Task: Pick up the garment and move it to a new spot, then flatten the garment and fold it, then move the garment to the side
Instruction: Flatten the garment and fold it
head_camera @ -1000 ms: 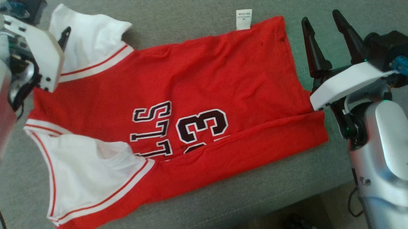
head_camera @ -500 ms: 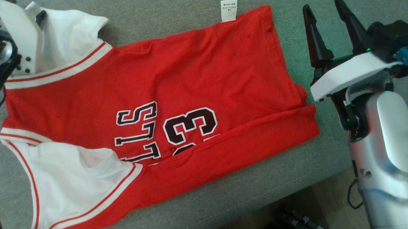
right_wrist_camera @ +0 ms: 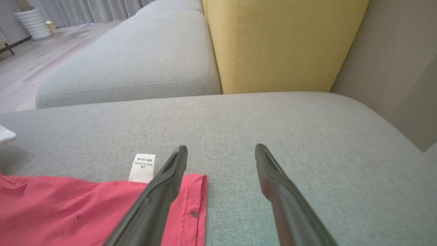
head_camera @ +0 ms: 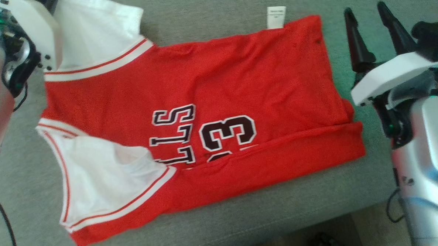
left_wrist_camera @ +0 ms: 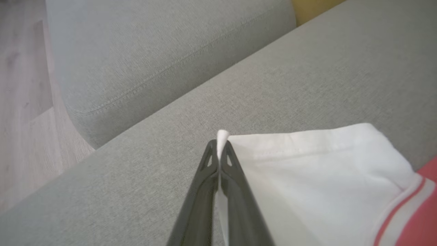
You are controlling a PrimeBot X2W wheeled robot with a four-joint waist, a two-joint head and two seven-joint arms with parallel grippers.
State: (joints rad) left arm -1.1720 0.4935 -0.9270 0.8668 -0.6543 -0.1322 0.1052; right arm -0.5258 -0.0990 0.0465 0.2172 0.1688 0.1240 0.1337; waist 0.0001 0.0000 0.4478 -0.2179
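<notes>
- Left wrist view: left gripper [left_wrist_camera: 218,145] is pinched tight on the white sleeve [left_wrist_camera: 307,177] corner, likely to drag it over for a fold
- Jersey [head_camera: 221,82] lies flat mid-sofa [head_camera: 227,226], sleeves at 9 o'clock
- Right gripper [head_camera: 365,9], jaws wide and empty, waits at 3 o'clock by the hem [head_camera: 333,70]

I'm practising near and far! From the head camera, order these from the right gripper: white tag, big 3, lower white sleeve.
From the right gripper:
1. White tag, top edge of the jersey.
2. Big 3, in the middle.
3. Lower white sleeve, far left.
</notes>
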